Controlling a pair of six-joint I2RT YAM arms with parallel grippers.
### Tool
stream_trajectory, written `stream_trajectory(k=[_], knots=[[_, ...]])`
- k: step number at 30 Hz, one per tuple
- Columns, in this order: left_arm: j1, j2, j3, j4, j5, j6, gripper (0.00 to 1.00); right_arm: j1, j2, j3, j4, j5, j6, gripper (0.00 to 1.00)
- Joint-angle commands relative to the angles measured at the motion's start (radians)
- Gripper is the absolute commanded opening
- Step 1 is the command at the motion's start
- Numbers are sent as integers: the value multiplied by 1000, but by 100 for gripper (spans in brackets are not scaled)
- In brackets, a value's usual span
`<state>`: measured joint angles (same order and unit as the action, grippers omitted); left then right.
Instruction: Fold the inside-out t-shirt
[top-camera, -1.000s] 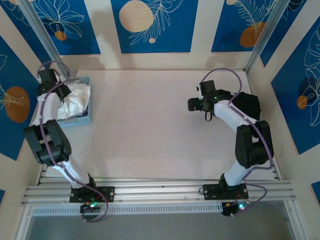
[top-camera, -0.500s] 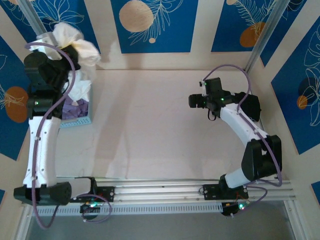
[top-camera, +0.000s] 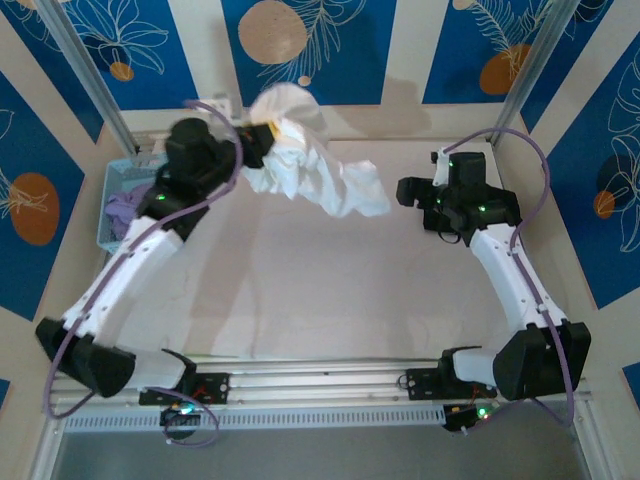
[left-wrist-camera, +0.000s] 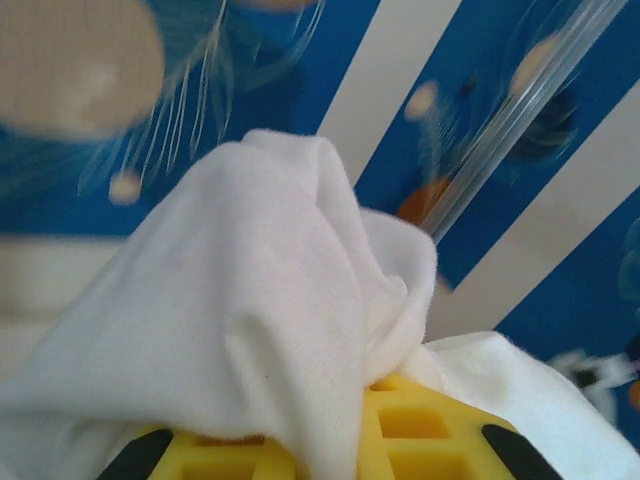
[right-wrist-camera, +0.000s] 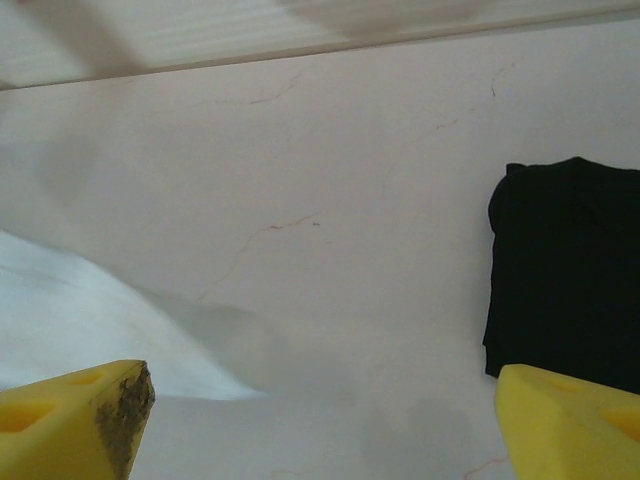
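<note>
**Top external view: white t-shirt held up over the far side of the counter**

Top external view has the left claw (top-camera: 262, 138) raised near the back wall (top-camera: 400, 115), clamped on a bunched end of the t-shirt (top-camera: 310, 175). The white cloth balloons above the claw and hangs away to the right in a crumpled band, its loose end over the far middle of the counter (top-camera: 300, 290). That end hangs clear of the surface. To the left, against the side wall, stands a blue basket (top-camera: 106, 195) with a purple garment (top-camera: 125, 210) in it, well apart from the t-shirt.

From the left wrist, the white fabric drapes over the yellow pads (left-wrist-camera: 420, 440) and covers part of them.

On the right side of the counter, the right claw (top-camera: 405, 190) points left toward the loose end of the t-shirt, near it but not touching. From the right wrist, its fingers stand wide apart with nothing between them. A blurred edge of white cloth lies at the left of that view, and a black garment (right-wrist-camera: 560, 270) lies flat on the counter at the right.
</note>
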<state>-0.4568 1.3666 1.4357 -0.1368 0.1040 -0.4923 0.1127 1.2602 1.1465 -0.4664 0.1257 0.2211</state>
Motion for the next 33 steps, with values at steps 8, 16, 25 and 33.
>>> stream_trajectory(k=[8, 16, 25, 33], knots=[[147, 171, -183, -139, -169, 47, 72, 116, 197, -21, -59, -50, 19, 86], [64, 176, -388, -95, 15, 30, 79, 148, 465, 90, -48, -102, 2, 78], [97, 272, -402, -97, -140, 103, 74, 280, 516, 65, 150, -344, 75, 74], [106, 483, -265, -40, -97, 102, 44, 339, 678, 144, 269, -296, 141, 45]])
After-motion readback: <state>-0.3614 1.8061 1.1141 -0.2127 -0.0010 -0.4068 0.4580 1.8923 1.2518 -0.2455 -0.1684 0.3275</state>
